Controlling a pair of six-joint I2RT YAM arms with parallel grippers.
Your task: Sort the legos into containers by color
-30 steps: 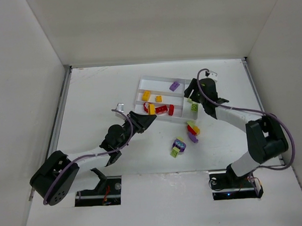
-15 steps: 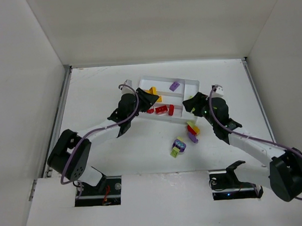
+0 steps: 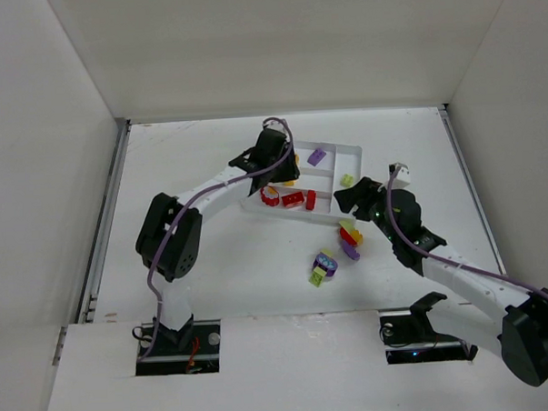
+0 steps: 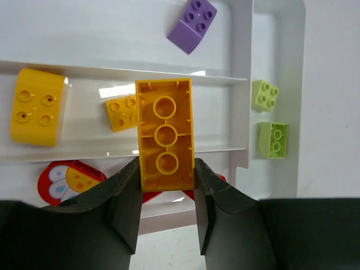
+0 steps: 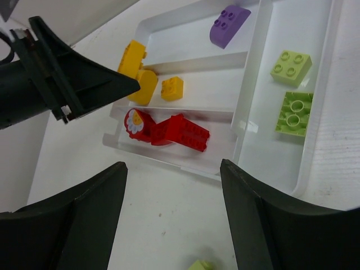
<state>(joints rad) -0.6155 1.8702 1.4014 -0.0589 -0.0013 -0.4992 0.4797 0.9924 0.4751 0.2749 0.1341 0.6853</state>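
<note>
- Purple, green, red legos [image 3: 350,236] lie on the table [image 3: 212,254], 5 o'clock of the tray [image 3: 344,149]; right claw [image 3: 354,196], spread empty, could scatter them.
- Yellow brick [image 4: 165,135], clenched in left claw [image 4: 166,171] over the yellow slot [image 4: 216,121], may bounce among reds [image 4: 62,180].

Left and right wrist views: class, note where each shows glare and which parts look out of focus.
Left wrist view: white glare patches on the tray dividers; the held yellow brick is sharp, the dark fingers softer. Right wrist view: a small glare spot on the tray wall; the near fingers are blurred, the green bricks beyond fairly crisp.
</note>
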